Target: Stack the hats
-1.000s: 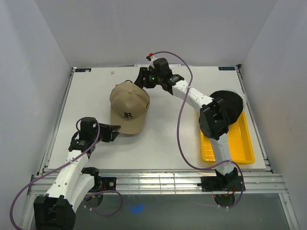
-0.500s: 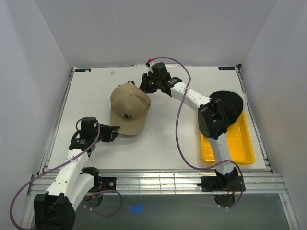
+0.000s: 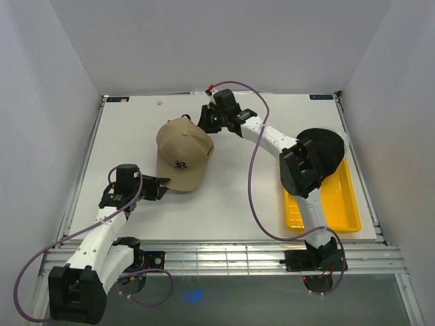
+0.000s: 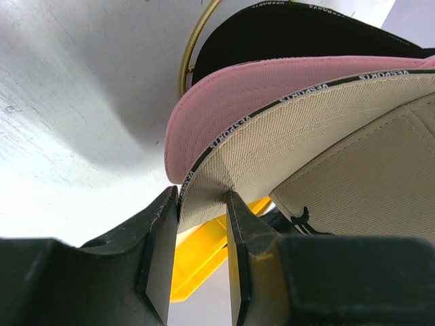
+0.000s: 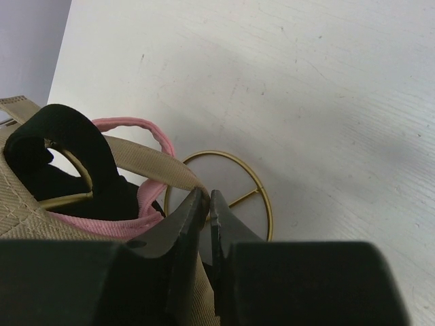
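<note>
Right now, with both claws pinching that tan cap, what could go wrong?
1. The left gripper pinches only the brim edge of the tan cap, so a tug might make it slip free.
2. The right gripper is closed on the strap at the back. If the two pull apart, the cap could drag the pink cap beneath it askew, or tip the gold stand.

The tan cap (image 3: 182, 146) is matt woven cloth with a coarse webbing strap, the pink cap (image 4: 272, 88) a finer matt fabric, while the yellow tray (image 3: 340, 204) is smooth glossy plastic, the gold wire ring (image 5: 234, 202) shiny metal, and the tabletop (image 3: 224, 197) white and matt, faintly scuffed.
</note>
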### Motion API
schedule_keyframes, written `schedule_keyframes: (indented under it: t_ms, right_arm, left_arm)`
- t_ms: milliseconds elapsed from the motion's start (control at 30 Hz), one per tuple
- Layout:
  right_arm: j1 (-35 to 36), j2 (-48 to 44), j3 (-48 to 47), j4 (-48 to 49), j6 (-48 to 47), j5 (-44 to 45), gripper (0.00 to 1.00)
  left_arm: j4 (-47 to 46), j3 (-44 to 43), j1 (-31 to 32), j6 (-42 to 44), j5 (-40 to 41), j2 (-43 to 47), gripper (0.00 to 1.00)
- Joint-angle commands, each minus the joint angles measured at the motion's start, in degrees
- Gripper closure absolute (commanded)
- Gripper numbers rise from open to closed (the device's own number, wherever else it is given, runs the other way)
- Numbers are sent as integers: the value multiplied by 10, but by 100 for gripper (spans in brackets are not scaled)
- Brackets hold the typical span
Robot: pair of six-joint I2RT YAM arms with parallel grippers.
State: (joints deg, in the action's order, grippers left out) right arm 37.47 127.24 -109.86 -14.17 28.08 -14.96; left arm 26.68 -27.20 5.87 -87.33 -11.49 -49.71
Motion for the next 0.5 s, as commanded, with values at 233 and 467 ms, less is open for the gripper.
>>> schedule_keyframes:
  t_ms: [233, 467]
  right_arm:
    - [7, 23, 9, -132, -30, 21, 85]
    - [7, 17, -10, -136, -29, 16, 84]
  left_arm:
    - [133, 22, 0, 0, 59, -48, 50]
    - [134, 7, 0, 16, 59, -43, 30]
